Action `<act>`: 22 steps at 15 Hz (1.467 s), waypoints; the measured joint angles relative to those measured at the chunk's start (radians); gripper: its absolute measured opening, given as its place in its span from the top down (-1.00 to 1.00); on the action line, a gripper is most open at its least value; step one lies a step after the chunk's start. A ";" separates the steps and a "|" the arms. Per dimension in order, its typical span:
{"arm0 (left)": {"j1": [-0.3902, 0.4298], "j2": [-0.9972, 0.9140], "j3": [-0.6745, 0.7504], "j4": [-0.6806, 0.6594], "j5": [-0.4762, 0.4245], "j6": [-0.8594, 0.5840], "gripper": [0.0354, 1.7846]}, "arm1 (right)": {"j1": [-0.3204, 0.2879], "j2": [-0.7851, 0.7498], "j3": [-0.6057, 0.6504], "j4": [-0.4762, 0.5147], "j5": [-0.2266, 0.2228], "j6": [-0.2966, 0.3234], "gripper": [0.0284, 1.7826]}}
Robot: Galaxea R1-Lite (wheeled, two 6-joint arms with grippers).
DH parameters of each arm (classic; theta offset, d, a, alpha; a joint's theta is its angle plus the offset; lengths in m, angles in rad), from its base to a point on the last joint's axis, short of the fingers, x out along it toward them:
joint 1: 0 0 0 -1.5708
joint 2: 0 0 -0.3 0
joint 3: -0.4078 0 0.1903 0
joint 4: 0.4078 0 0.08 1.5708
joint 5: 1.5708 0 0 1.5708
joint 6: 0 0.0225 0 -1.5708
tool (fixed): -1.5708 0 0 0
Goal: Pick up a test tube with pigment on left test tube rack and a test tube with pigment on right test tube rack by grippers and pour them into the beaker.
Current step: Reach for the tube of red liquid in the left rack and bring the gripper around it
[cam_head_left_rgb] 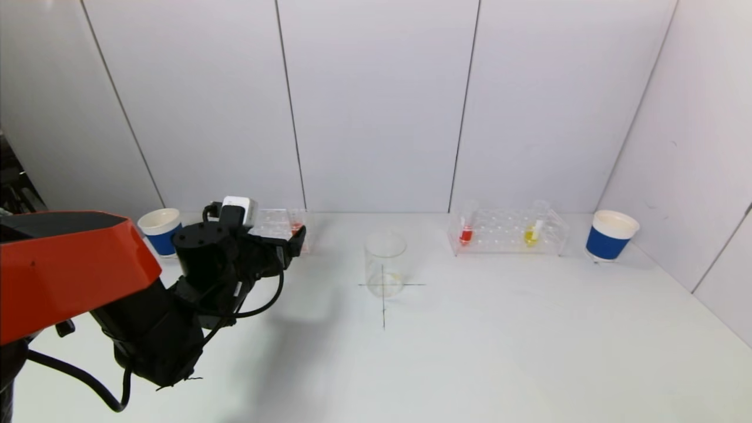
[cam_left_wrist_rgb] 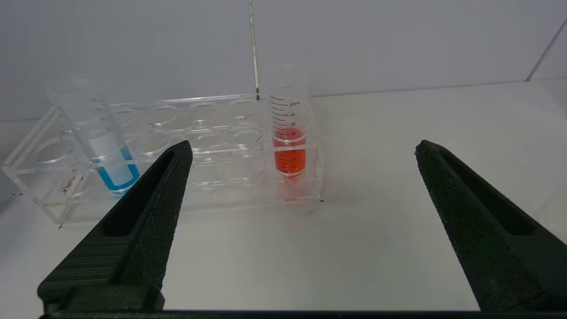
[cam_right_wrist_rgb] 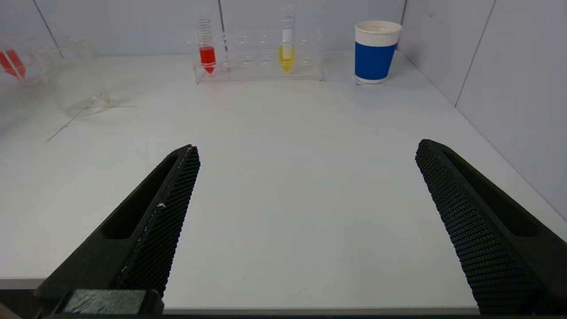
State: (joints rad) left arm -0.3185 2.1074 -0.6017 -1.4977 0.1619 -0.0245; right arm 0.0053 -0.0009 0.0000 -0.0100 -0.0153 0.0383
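Observation:
The clear left test tube rack holds a tube of red pigment at one end and a tube of blue pigment toward the other. My left gripper hovers open just in front of the rack, a short way from the red tube, with nothing between its fingers. In the head view it hides part of the rack. The right rack carries a red tube and a yellow tube. The empty glass beaker stands on a cross mark mid-table. My right gripper is open and empty near the table's front edge, far from its rack.
Blue paper cups with white rims stand at the back left and back right. White wall panels close the back and right side. My left arm covers the front left of the table.

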 joint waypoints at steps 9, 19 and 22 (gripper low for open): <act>-0.003 0.134 -0.186 0.071 0.001 0.005 -0.97 | 0.000 0.000 0.000 0.000 0.000 0.000 -0.99; 0.037 0.180 -0.341 0.186 0.019 0.010 -0.97 | 0.000 0.000 0.000 0.000 0.000 0.000 -0.99; 0.038 0.192 -0.364 0.197 0.018 0.010 -0.97 | 0.000 0.000 0.000 0.000 0.000 0.000 -0.99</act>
State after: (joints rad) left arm -0.2809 2.2991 -0.9660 -1.3009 0.1802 -0.0149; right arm 0.0057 -0.0009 0.0000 -0.0104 -0.0153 0.0383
